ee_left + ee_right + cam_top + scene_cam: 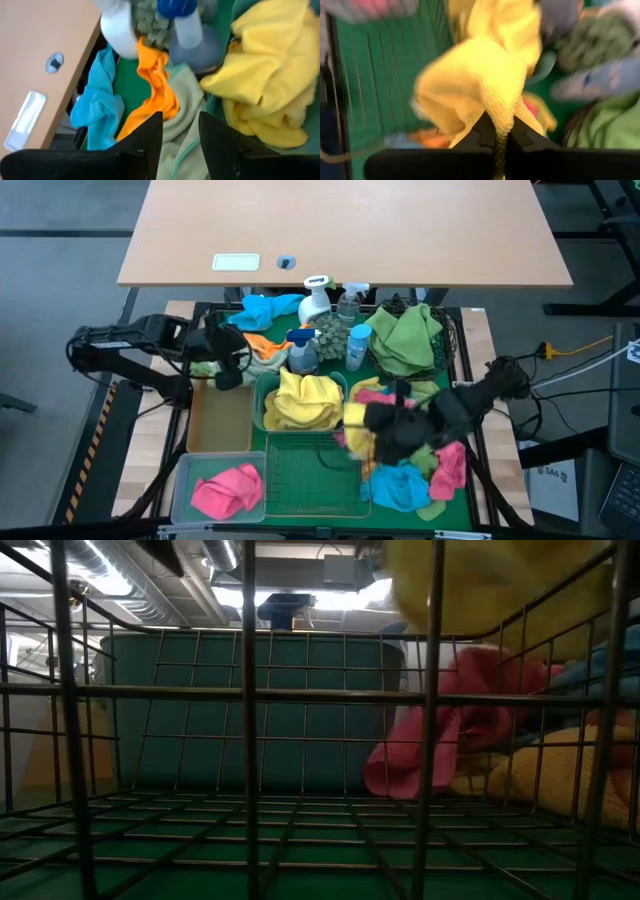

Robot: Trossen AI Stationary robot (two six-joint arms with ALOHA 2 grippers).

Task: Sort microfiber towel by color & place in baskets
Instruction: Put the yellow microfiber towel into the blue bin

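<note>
right gripper (501, 134) clenched on a yellow towel (475, 82), lifted over the loose pile. teal tub (262, 392), already holding yellow cloth, lies just toward the left arm from it. left gripper (180, 131) parted, empty, over a pale green towel (182, 120).

A white plastic spray bottle (316, 298), a clear one (348, 302) and a blue-capped one (301, 350) cluster just below the tan wooden counter (340, 230).
</note>
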